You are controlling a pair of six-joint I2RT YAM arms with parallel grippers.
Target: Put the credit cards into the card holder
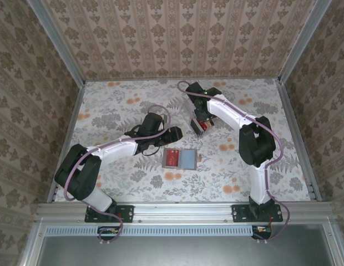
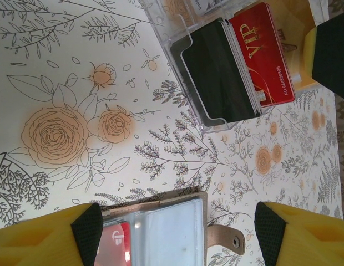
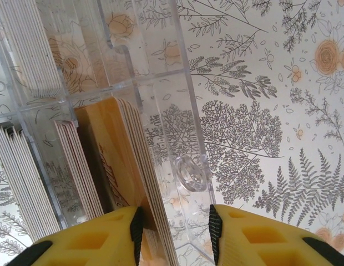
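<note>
Top external first. The card holder (image 1: 186, 159) lies open and flat near the middle of the flowered surface (image 1: 116, 105), with a red card (image 1: 172, 158) already in its left panel. We'd guess it's spread open so the next cards can slide straight in. The left tool (image 1: 174, 134) hangs just beyond it. The right tool (image 1: 197, 116) reaches over to the clear box (image 1: 192, 126), where the rest of the credit cards (image 1: 202, 127) stand on edge.

Left wrist: the left tool (image 2: 178, 230) has its fingers wide apart and gripping nothing, with the card holder (image 2: 166, 221) lying below between them. It looks to us like it's parked there ready to pin the holder down. Further off, the clear box (image 2: 161, 25) props a black card (image 2: 216, 72) and a red VIP card (image 2: 263, 55) upright, which leaves their top edges easy to pinch.

Right wrist: the right tool (image 3: 175, 227) is down at the clear box (image 3: 186, 172). One finger is against the face of an orange-yellow card (image 3: 102, 149), and the other seems to be outside the clear wall. A gap shows between the fingers with card edges and the wall in it, so we can't tell whether it's actually clamped on anything. If the wall is in the bite, the card probably won't come out clean.
</note>
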